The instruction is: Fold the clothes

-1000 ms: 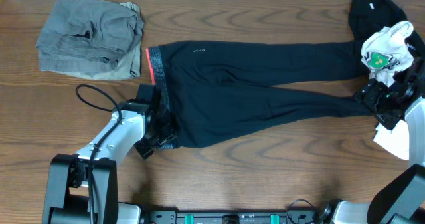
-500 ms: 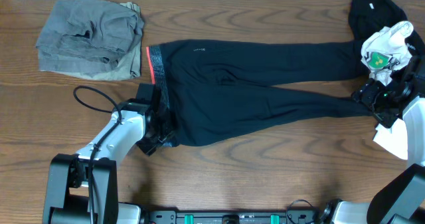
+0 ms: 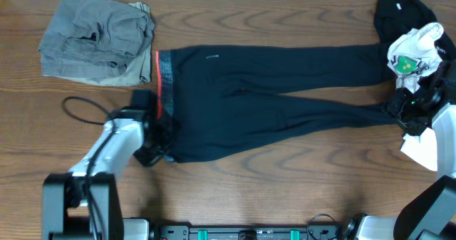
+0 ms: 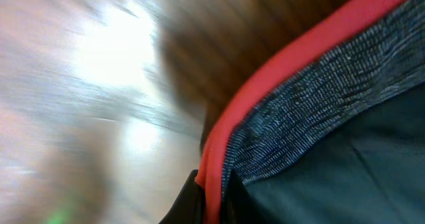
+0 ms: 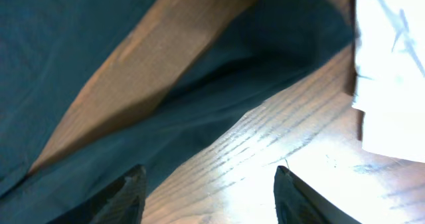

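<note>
The left gripper is clamped on the near corner of the grey waistband (red lining showing). From there the black trousers run lengthwise rightward across the table to the right gripper, whose fingers stand apart over the near leg.

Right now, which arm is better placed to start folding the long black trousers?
Left, likely: the left gripper is shut on the grey, red-edged waistband of the long black trousers; the right gripper is open over a leg end.
</note>
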Controlling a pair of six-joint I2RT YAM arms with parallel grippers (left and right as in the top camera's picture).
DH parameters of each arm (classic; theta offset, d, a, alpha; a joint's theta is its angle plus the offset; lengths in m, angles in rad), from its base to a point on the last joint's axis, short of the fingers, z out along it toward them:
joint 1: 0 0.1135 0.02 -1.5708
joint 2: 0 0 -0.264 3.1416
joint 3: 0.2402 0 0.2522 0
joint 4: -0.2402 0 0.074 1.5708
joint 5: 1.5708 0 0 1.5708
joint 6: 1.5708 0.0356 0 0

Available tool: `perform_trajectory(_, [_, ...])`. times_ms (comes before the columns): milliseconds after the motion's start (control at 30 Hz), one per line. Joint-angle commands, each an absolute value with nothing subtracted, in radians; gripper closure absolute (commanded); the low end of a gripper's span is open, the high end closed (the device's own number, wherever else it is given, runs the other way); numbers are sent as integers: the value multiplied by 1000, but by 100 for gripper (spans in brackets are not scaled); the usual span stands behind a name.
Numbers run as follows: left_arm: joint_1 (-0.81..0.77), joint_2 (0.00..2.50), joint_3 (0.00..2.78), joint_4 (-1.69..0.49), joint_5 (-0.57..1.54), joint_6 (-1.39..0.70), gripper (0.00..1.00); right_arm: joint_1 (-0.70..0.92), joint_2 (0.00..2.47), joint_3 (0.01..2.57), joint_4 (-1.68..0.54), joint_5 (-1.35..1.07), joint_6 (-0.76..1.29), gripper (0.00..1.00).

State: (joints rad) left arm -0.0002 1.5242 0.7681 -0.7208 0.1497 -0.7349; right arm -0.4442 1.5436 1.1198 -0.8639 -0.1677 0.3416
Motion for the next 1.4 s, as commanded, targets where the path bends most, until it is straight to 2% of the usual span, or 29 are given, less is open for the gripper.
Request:
perform_trajectory(0, [74,1447,777,-740,118,-656,94,-427,1538,1097,-876,-118,392,44])
perform_trajectory(167, [153,1391,776,-746,87,-639,94,-417,1538,1017,-862,-101,450,46])
perform_trajectory(467, [161,1392,776,-735,87,-639,94,-412,1538,879,-829,-99,464,49])
perform_trajectory(700, [161,1392,776,-733,84,-635,94,-412,1538,854,-789,-5,479,56])
perform_trajectory(1033, [161,1392,776,-732,54,-635,94,-412,1558,853,-634,-4,493,63])
perform_trajectory(1167, [161,1391,776,-733,51,-631,94,-412,1596,853,-620,-4,494,69])
perform_trajectory(1367, [161,1391,776,-732,51,-631,94,-412,1614,853,-599,-4,493,73])
